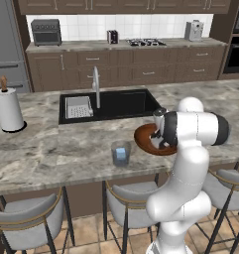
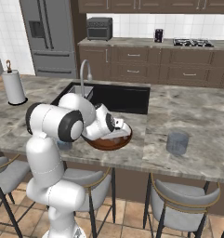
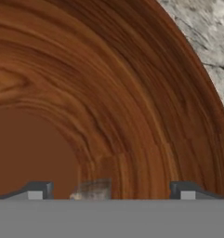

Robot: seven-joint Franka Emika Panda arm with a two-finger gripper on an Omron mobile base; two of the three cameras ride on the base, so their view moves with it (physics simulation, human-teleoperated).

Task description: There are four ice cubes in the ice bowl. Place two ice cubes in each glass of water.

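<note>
The gripper (image 3: 108,190) is down inside the bowl (image 1: 143,136), jaws spread wide to straddle a cube (image 3: 92,189) lying between them, toward the 9 o'clock tip (faint, barely visible). On the desk (image 1: 51,149), a glass (image 1: 121,153) at the bowl's 8 o'clock holds ice (image 1: 122,155).

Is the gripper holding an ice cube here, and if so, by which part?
Nothing is held. The gripper is open, low inside the ice bowl, with a pale ice cube lying between its fingertips, not clamped.
</note>
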